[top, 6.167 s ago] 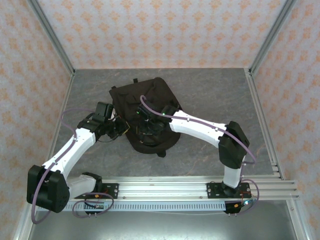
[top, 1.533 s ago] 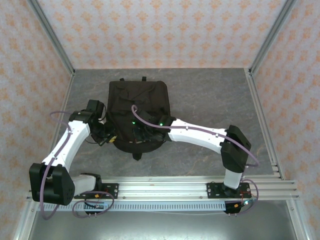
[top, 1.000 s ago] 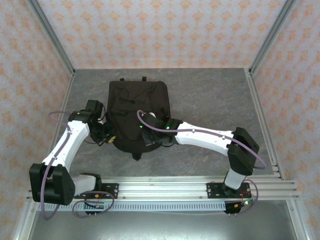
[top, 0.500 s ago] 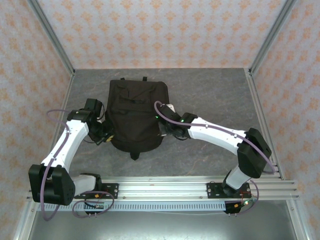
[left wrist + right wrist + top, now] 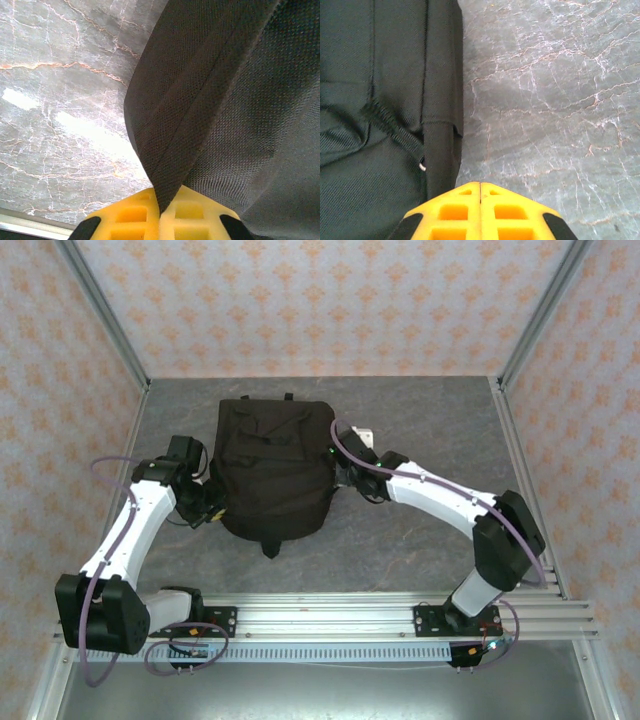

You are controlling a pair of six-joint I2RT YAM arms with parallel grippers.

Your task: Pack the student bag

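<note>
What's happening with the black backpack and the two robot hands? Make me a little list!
Bag: student bag, black, lying flat on the grey table
Left gripper: shut, pinching a fold of the bag's fabric
Right gripper: shut on nothing, beside the bag's edge

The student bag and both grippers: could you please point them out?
student bag (image 5: 272, 475), top view, centre of fabric.
left gripper (image 5: 160, 209), left wrist view, fingertip seam.
right gripper (image 5: 480, 187), right wrist view, fingertip seam.

Top camera looks down; both wrist cameras closely face the student bag (image 5: 272, 475).
</note>
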